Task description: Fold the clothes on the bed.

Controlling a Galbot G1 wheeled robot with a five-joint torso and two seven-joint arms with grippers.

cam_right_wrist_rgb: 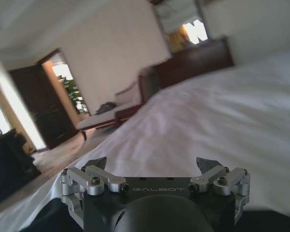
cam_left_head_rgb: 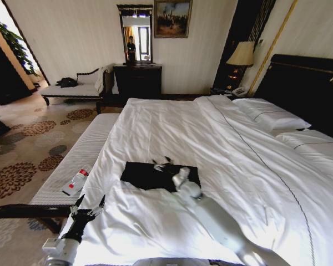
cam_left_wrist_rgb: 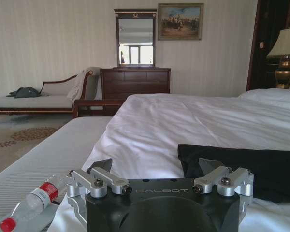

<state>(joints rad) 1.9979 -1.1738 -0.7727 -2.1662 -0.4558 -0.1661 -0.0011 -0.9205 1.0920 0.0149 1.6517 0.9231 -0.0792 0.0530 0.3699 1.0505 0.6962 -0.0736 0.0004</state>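
The clothes, a black T-shirt, lie as a flat dark rectangle on the white duvet of the bed, toward its near left side. My right gripper is over the shirt's far edge, open, with nothing between its fingers. In the right wrist view the right gripper stands open above the duvet, with black cloth just beneath the wrist. My left gripper hovers open at the bed's left edge, apart from the shirt. The left wrist view shows the left gripper open, with the shirt ahead and to one side.
A narrow white bench runs along the bed's left side with a plastic bottle lying on it. Pillows and a dark headboard are at the right. A dark dresser, a chaise and a lamp stand by the far wall.
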